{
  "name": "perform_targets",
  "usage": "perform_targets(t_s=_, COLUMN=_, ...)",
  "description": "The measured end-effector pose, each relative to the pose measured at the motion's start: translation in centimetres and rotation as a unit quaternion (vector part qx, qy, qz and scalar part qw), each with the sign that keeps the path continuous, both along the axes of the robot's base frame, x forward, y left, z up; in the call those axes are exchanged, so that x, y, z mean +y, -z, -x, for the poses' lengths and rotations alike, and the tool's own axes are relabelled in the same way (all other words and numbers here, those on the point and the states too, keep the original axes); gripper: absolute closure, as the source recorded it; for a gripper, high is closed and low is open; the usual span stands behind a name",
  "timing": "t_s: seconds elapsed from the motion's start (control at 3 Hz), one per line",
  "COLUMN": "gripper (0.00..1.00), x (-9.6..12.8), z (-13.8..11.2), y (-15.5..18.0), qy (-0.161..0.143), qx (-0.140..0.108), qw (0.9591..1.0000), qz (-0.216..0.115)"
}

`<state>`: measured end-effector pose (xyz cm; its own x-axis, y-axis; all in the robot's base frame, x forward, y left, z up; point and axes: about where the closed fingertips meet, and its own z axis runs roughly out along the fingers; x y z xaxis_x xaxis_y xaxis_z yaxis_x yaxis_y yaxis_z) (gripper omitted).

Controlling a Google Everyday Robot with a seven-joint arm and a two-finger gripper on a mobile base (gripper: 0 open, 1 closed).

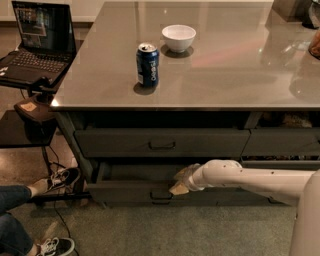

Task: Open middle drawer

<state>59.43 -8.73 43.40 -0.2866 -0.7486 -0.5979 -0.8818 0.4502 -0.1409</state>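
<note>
Grey-brown middle drawer [125, 193] stands partly pulled out under the counter [225, 75]. The gripper [178, 186] is at its front's top edge, just above the handle [160, 195]; whether it is clamped cannot be told.

Big table w/ glossy grey top [225, 75] fills most of the view; soft ceiling-light glare and a pinkish streak [235, 50] reflect on it. Dark cabinet base underneath. Floor: grey-green carpet [150, 230] in front of & under the table, hard speckled floor [30, 167] at left. Left side: open laptop [37, 42] on a dark stand, black lower shelf [15, 127] below it, thin cable [57, 215] trailing over the carpet. Pale wall strip [85, 7] at top left. Sb's jeans leg & sneakers [60, 177] at bottom left. Gripper [179, 182] sits low under the tabletop, approx mid cabinet front.
</note>
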Motion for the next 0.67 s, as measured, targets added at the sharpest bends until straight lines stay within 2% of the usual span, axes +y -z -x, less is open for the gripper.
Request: perform_targets(t_s=0.67, gripper=1.00, x=-0.81, z=1.54, y=-0.60, qy=0.014, qx=-0.004, qw=0.9999, qz=-0.002)
